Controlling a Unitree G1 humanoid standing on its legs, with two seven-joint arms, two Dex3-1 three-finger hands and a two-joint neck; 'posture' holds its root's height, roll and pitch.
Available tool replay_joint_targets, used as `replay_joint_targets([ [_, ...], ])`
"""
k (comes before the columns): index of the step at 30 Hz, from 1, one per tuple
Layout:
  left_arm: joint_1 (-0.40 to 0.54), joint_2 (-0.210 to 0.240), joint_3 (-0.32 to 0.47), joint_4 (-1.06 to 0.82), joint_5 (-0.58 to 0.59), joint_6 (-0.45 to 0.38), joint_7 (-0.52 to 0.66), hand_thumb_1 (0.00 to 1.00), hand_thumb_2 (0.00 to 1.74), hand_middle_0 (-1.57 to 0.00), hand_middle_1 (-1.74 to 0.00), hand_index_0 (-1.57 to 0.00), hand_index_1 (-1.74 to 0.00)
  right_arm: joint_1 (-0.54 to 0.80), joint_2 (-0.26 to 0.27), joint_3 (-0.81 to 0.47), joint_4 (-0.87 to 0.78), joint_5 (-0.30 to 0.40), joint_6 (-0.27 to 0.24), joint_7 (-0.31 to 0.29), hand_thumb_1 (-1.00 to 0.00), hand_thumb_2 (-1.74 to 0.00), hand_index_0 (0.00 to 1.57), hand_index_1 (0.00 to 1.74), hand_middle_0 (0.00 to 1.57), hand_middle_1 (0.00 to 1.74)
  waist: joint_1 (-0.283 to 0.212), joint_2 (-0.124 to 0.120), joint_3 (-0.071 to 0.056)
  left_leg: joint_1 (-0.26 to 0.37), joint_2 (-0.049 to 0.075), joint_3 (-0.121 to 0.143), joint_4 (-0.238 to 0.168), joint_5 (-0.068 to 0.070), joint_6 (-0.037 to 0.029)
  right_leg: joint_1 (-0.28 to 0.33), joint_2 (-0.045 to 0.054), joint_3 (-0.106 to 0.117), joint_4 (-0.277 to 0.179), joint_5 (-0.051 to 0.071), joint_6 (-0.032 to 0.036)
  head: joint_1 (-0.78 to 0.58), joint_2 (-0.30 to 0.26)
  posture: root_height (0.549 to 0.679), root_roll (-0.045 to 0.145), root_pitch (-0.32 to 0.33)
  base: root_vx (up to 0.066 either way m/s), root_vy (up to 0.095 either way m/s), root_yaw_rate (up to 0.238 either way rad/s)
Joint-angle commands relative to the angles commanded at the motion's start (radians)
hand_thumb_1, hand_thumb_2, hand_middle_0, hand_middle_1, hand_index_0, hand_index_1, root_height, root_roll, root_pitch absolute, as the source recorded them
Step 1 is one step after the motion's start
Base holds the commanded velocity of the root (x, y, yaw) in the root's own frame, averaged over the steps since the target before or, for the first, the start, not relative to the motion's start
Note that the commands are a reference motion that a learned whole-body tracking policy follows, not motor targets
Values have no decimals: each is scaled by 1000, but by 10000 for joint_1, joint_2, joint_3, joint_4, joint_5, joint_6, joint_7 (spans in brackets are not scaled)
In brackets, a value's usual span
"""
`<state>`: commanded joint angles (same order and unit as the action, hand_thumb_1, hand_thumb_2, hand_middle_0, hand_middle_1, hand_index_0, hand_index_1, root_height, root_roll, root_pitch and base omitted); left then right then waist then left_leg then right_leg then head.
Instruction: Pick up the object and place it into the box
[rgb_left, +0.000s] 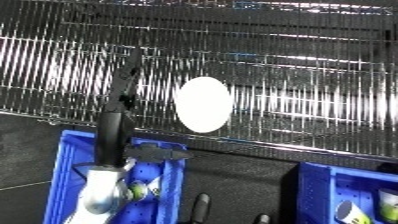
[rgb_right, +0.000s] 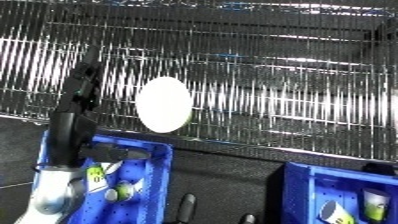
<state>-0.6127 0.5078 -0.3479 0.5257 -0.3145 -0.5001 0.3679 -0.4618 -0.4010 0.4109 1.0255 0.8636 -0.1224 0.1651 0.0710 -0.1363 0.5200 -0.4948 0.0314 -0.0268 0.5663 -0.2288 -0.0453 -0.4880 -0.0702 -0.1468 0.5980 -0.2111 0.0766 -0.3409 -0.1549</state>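
Note:
A white oval disc (rgb_left: 203, 104) rests on the wire shelf (rgb_left: 293, 60), seen tilted. My left forearm (rgb_left: 110, 140) rises from the lower left over a blue bin (rgb_left: 62, 165). Its black hand (rgb_left: 129, 85) lies against the shelf wires, left of the disc and apart from it. The hand shows wide open, one finger pointing up over the shelf and the other pointing right above the bin. Two dark fingertips (rgb_left: 202, 202) of my right hand poke up at the bottom edge, straight and spread, holding nothing.
The left blue bin holds small green and white items (rgb_right: 107, 185). A second blue bin (rgb_left: 320, 190) at the lower right holds cups (rgb_right: 375, 202). Dark floor lies between the bins. The shelf's front rail runs just above both bins.

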Motion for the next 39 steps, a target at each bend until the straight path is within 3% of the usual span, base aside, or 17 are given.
replay_joint_targets([
  [14, -920, -519, -161, 1565, -542, 476, -538, 0, 0, 0, 0, 0, 0, -89, 137, 205, -364, 99, 89, -232, 0, 0, 0, 0, 0, 0, -375, -287, 0, -284, 126, 92, 213, -157, 1, -248, 154, 141, -14, 59, 64, -453, 422, 649, 5, 141, 12, 7, -49],
  [23, -1432, -667, -166, 2214, -925, 681, -943, 450, 783, -706, -783, -706, -783, -96, 229, 382, -612, 101, 92, -326, 0, 0, 0, 0, 0, 0, -573, -408, 0, -351, 170, 128, 301, -239, 1, -322, 204, 222, -16, 58, 85, -814, 605, 648, 3, 146, 7, 5, -30],
  [33, -1445, -680, -90, 2507, -1260, 566, -1244, 950, 1653, -1492, -1653, -1492, -1653, -94, 357, 445, -597, 13, 28, -390, 0, 0, 0, 0, 0, 0, -526, -284, 0, -209, 69, 95, 172, -220, -21, -200, 114, 188, -100, 8, 78, -890, 639, 650, 10, 145, -2, -1, 35],
  [39, -951, -624, 161, 2239, -1989, 289, -1766, 950, 1653, -1492, -1653, -1492, -1653, 43, 391, 298, -437, 21, 5, -404, 0, 0, 0, 0, 0, 0, -348, -54, 0, -8, -71, 23, 38, -196, -27, -55, 2, 123, -119, -77, 34, -861, 619, 651, 19, 137, -16, -4, 99],
])
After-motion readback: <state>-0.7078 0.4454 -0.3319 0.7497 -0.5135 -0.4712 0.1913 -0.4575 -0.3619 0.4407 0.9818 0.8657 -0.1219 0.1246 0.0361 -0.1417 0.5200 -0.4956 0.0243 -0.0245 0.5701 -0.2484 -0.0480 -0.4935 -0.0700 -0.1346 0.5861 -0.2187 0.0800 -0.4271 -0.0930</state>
